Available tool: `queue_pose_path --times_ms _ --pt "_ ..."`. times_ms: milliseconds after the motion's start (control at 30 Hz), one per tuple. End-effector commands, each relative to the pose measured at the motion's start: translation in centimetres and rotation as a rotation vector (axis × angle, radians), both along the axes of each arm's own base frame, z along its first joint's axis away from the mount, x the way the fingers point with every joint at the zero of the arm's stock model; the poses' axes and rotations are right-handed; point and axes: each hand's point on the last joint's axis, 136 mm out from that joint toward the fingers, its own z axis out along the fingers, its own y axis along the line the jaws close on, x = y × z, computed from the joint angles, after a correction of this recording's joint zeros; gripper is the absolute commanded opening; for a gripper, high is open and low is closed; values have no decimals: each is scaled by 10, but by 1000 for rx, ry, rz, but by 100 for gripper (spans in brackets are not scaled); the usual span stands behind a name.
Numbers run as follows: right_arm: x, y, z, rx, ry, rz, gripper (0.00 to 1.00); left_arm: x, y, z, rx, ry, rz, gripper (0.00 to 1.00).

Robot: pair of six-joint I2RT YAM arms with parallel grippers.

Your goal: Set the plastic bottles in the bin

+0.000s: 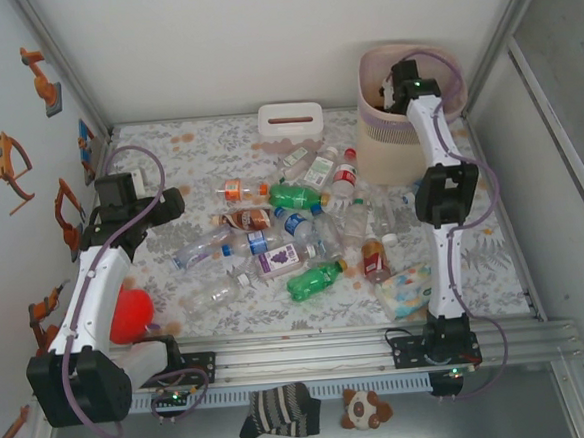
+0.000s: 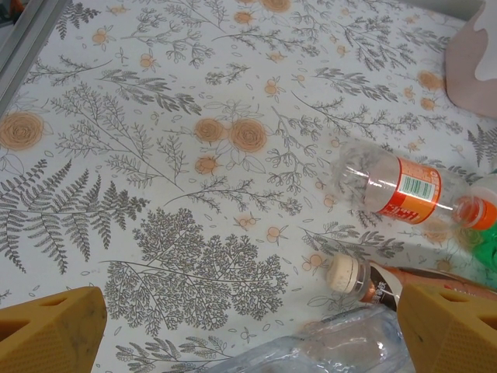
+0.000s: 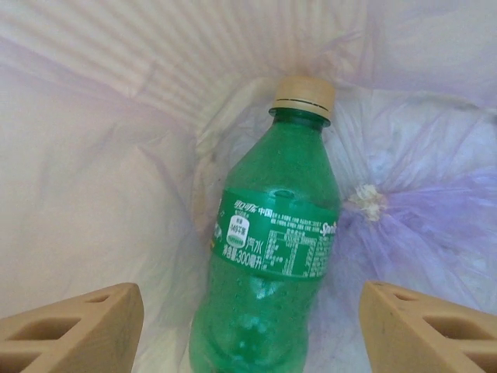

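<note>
Several plastic bottles [image 1: 293, 229] lie in a heap mid-table, among them two green ones [image 1: 292, 195] [image 1: 314, 280]. The pale pink bin [image 1: 377, 138] stands at the back right. My right gripper [image 1: 395, 83] hangs inside its rim, open. In the right wrist view a green bottle [image 3: 272, 256] with a tan cap lies in the lined bin [image 3: 116, 155], clear of both fingers of that gripper [image 3: 252, 326]. My left gripper [image 1: 166, 203] hovers open left of the heap. Between the tips of the left gripper [image 2: 248, 334] lies bare cloth, with an orange-labelled bottle [image 2: 396, 190], a brown white-capped one [image 2: 365, 280] and a clear one [image 2: 334, 342] to its right.
A white tissue box [image 1: 290, 117] sits at the back centre. A pack of wipes [image 1: 405, 291] lies by the right arm's base, a red ball [image 1: 130, 312] by the left arm. A striped sock [image 1: 278, 410] and a plush toy [image 1: 365, 408] lie below the rail [image 1: 311, 353].
</note>
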Motion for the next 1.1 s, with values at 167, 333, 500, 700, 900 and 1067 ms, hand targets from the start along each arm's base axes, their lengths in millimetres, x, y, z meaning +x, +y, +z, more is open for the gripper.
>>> queue_pose_path --times_ms 167,333,500,700,900,1067 --pt "-26 -11 114 -49 -188 -21 72 -1 -8 -6 -16 24 -41 96" --pt "-43 -15 153 -55 -254 -38 71 0 -11 -7 -32 28 -51 96" --pt "-60 -21 193 -51 -337 -72 71 0 -12 -7 -36 29 -53 96" --pt "-89 -33 230 -43 -417 -143 70 0 -12 -7 -39 28 -53 96" --pt "-129 -67 241 -18 -472 -279 69 0 -14 -7 -50 29 -58 96" --pt "-169 -103 234 -11 -495 -401 68 2 -17 -8 -72 30 -66 96"
